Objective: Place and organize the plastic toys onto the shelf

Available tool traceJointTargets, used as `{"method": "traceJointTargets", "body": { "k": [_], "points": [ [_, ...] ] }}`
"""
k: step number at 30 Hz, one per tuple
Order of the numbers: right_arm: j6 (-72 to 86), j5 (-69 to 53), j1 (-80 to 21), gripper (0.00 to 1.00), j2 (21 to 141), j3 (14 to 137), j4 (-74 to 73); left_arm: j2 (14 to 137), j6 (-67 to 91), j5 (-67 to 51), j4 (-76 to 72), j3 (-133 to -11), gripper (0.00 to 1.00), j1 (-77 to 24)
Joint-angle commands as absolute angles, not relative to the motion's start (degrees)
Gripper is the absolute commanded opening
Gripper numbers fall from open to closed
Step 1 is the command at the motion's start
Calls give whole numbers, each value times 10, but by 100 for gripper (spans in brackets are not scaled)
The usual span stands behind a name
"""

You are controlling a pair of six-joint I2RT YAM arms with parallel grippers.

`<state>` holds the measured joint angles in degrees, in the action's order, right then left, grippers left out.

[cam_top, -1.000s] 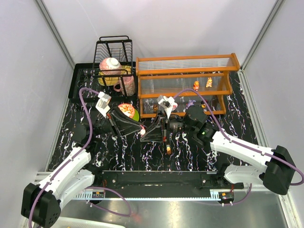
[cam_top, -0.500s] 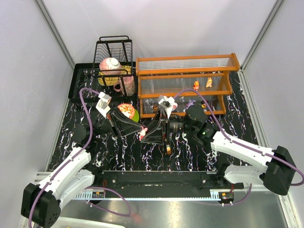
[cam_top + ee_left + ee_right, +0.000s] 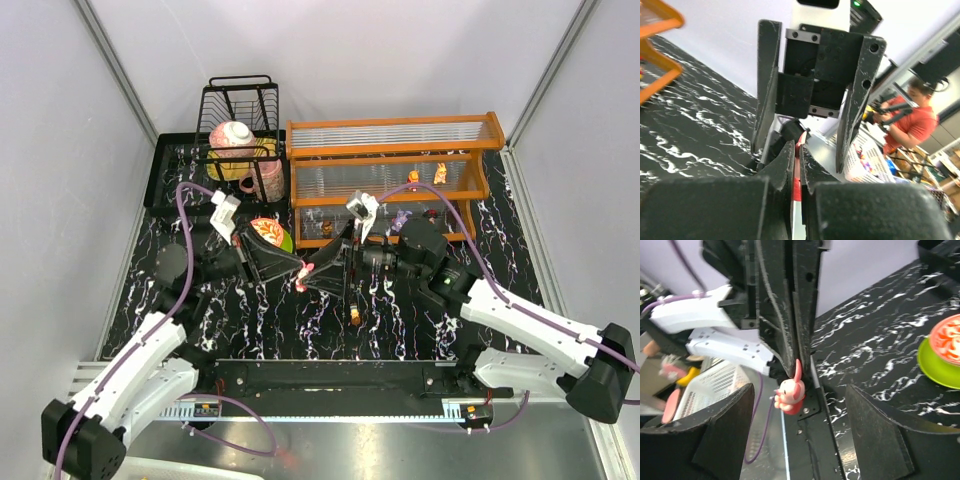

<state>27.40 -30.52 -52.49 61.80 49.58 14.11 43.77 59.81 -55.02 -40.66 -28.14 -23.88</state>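
We judged it well under way: our left gripper (image 3: pixel 796 150) was clenched on a pink-white toy (image 3: pixel 790 393) above the desk (image 3: pixel 250 322), the right gripper (image 3: pixel 318 275) released around it, several toys (image 3: pixel 412 181) stood on the shelf (image 3: pixel 390 150), and a small toy (image 3: pixel 354 317) lay on the desk.

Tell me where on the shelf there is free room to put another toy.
On the shelf, the top tier looks bare end to end. The middle tier is free from its left post to the two orange figurines. Crowded: the table before the shelf, where the left end effector pinches a pink-white figurine inside the open right end effector.
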Motion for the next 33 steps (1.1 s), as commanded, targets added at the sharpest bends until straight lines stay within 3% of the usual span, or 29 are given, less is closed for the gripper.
{"method": "traceJointTargets", "body": {
  "k": [1,4,11,19,28,33],
  "points": [
    [239,-176,-520,77,603,558,34,397,393,-447,-82,-383,0,-241],
    [238,-117,-522,74,606,578,-14,394,317,-351,59,-436,0,-243],
    [266,-41,-539,72,636,601,-36,398,270,-188,156,-472,0,-272],
    [281,31,-587,62,699,650,-51,440,247,53,237,-526,0,-429],
    [303,89,-607,57,705,653,-85,435,271,151,250,-541,0,-455],
    [315,69,-608,56,707,640,-59,432,277,138,237,-541,0,-455]
  ]
}}
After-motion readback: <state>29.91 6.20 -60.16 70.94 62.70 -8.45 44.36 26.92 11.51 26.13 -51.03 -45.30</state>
